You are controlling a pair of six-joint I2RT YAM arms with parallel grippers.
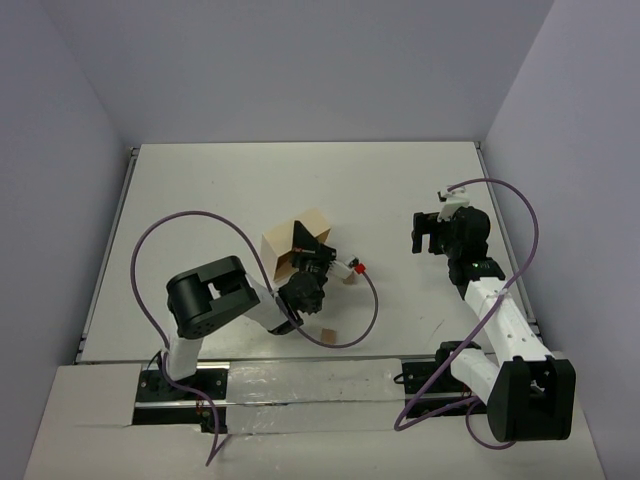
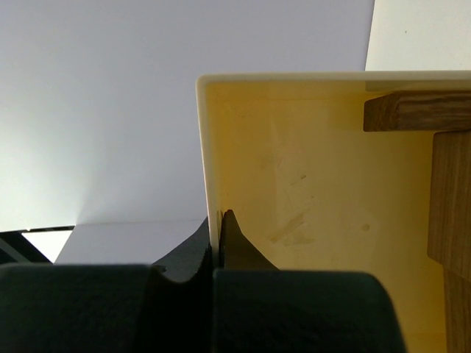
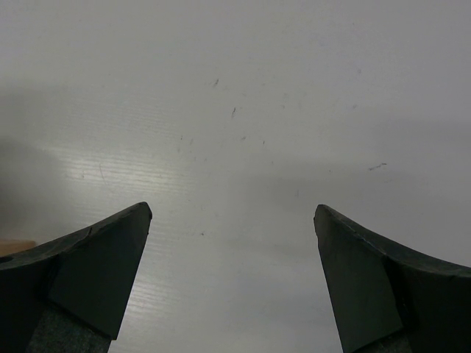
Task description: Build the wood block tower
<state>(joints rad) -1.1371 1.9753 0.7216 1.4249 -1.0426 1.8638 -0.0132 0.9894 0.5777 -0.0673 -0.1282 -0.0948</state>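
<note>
Nearest the arms, a single loose block (image 1: 327, 333) lies flat on the worktop (image 1: 200, 200), at about 6 o'clock from the tray (image 1: 318, 224) and apart from it. Just beyond, the left hand (image 1: 305, 260) has its jaws pinched tight on one thin side wall of the tray, with no gap between fingertips and wall. From the left wrist camera the two dark fingers (image 2: 235, 243) sit either side of the pale wall, one outside and one inside. The tray is tipped up on edge, its cream floor (image 2: 309, 191) facing that camera. Inside it, at the 3 o'clock side of the wrist view, three blocks (image 2: 416, 110) show: one lies across near the rim, another runs lengthwise below it, and a third is below that at the picture's edge. From above, the tilted tray reads as a tan box at the centre of the worktop, partly covered by the hand. A second tan piece (image 1: 346, 277) shows at 4 o'clock from the tray, beside the left wrist; it is too small to tell its shape.

Over at 3 o'clock from the tray, well apart, the right hand (image 1: 420, 235) hangs with its jaws spread wide and nothing between them. Its wrist camera shows both fingers (image 3: 103, 272) above bare, lightly scuffed worktop.
</note>
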